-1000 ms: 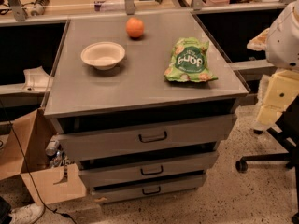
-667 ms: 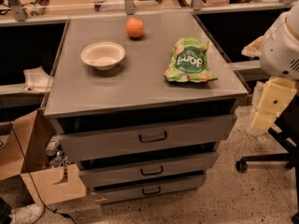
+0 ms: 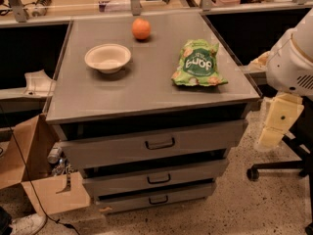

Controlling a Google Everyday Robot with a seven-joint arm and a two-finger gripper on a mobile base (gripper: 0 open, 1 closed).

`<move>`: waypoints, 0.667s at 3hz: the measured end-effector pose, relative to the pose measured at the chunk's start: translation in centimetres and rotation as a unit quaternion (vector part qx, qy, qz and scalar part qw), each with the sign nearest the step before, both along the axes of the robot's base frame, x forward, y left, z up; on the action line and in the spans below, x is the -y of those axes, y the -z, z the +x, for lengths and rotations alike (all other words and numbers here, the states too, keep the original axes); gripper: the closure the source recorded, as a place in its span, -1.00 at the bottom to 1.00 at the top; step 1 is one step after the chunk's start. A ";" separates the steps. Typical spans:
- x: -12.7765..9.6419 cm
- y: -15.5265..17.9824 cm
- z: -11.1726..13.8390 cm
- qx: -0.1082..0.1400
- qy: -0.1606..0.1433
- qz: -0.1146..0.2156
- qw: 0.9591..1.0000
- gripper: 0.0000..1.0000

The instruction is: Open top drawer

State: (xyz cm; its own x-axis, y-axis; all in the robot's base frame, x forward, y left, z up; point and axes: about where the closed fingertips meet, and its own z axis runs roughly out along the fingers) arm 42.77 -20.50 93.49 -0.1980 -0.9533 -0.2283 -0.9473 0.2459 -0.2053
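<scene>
Since a second ago the only thing that's moved is my arm: the cream-coloured hand (image 3: 276,124) has dropped lower and slid a touch in toward the cabinet. It now hangs off the right front corner of the bench (image 3: 146,89), well apart from anything I need to grab. It's set wide. Nothing else has budged.

Biggest to smallest: the bench fills most of the view. Right under its top sits the top drawer (image 3: 107,150), the widest front of the three, with a dark gap above it. It looks pushed in to me, so nothing is done on the actual task yet. The two lower drawers (image 3: 122,180) step back beneath it. Up on the bench are a green chip bag (image 3: 198,65) to the right, a white bowl (image 3: 107,58) to the left and an orange (image 3: 141,29) at the back, all clear of the front edge. Smallest bit, and the one that matters, is the dark handle (image 3: 160,143) at the middle of the top front.

So I'd call this the approach step. Next I need to swing the hand left and round to face the front, level it with that handle, close on the bar, then pull straight out.
</scene>
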 end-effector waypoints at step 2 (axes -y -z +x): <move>-1.4 1.9 -1.7 -0.009 -0.012 0.029 0.999 -1.00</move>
State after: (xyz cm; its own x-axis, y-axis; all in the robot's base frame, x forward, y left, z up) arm 41.04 -19.12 91.63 -0.1803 -0.9428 -0.2805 -0.9564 0.2346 -0.1739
